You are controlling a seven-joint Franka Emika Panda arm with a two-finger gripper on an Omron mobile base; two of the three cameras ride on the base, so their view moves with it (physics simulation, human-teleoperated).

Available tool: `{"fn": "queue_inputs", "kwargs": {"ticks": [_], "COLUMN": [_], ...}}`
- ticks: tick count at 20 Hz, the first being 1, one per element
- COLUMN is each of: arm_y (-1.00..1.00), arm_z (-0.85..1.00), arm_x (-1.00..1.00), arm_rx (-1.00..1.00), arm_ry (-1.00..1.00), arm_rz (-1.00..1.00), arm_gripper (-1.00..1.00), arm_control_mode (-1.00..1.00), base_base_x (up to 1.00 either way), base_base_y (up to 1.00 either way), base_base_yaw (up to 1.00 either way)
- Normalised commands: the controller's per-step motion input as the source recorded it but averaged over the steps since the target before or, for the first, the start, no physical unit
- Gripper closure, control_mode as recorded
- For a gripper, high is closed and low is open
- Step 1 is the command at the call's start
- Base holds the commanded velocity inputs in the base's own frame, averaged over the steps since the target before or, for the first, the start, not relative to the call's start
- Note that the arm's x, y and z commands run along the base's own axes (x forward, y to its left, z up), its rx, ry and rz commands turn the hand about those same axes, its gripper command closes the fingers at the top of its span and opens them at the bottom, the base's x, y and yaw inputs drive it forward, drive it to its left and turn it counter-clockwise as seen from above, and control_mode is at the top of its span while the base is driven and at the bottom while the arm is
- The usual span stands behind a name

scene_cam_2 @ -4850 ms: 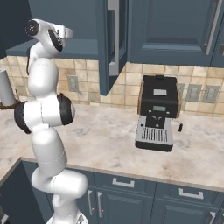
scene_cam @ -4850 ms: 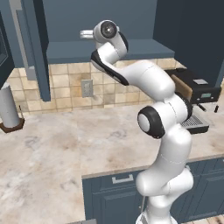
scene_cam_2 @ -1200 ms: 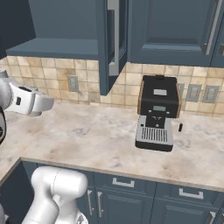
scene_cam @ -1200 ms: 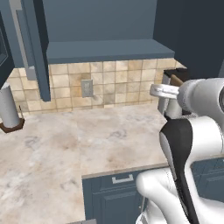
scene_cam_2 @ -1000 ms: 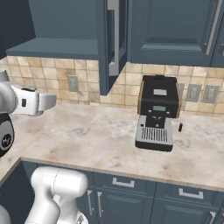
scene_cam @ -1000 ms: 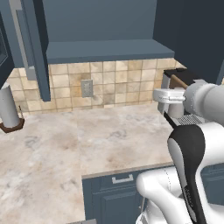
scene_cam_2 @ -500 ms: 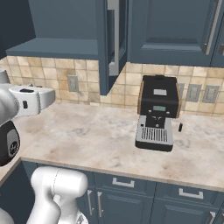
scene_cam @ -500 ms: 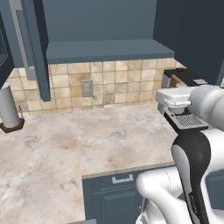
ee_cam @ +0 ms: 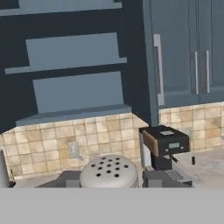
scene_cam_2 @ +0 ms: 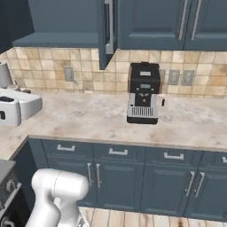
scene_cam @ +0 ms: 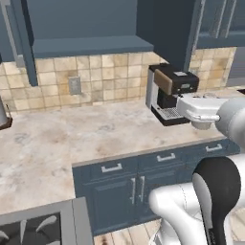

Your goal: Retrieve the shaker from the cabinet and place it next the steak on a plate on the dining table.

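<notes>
Cabinet stands open along the wall, shelves bare and dark inside, its door swung out edge-on with a long silver handle; in the right base view the same door juts out over the bench. Beige marbled bench runs under the tiled backsplash, blue drawer units below it. Arm rises white at lower right of the left base view, hand section held level out over the bench edge; in the right base view the hand comes in from the left margin. Black coffee machine sits on the bench against the tiles, beside the open door's lower edge; also seen in the hand view. Wall outlet on the tiles left of it. Grey roll at the far left edge. Shaker: rounded grey cap with a ring of holes faces the hand camera, sitting between the two dark fingers, which pinch it from either side, well clear of the cabinet shelves.
</notes>
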Motion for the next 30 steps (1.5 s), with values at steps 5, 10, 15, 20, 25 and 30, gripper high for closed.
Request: {"fn": "queue_inputs", "kwargs": {"ticks": [5, 10, 15, 20, 25, 30], "arm_y": [0.00, 0.00, 0.00, 0.00, 0.00, 0.00], "arm_z": [0.00, 0.00, 0.00, 0.00, 0.00, 0.00], "arm_x": [0.00, 0.00, 0.00, 0.00, 0.00, 0.00], "arm_rx": [0.00, 0.00, 0.00, 0.00, 0.00, 0.00], "arm_ry": [0.00, 0.00, 0.00, 0.00, 0.00, 0.00], "arm_rz": [0.00, 0.00, 0.00, 0.00, 0.00, 0.00], "arm_gripper": [1.00, 1.00, 1.00, 1.00, 1.00, 1.00], "arm_control_mode": [1.00, 1.00, 1.00, 1.00, 1.00, 1.00], "base_base_x": [-0.81, -0.03, 0.00, 0.00, 0.00, 0.00], "base_base_y": [-0.71, -0.07, -0.08, -0.21, -0.11, -0.04], "base_base_yaw": [-0.44, -0.91, -0.93, -0.90, -0.94, -0.96]}}
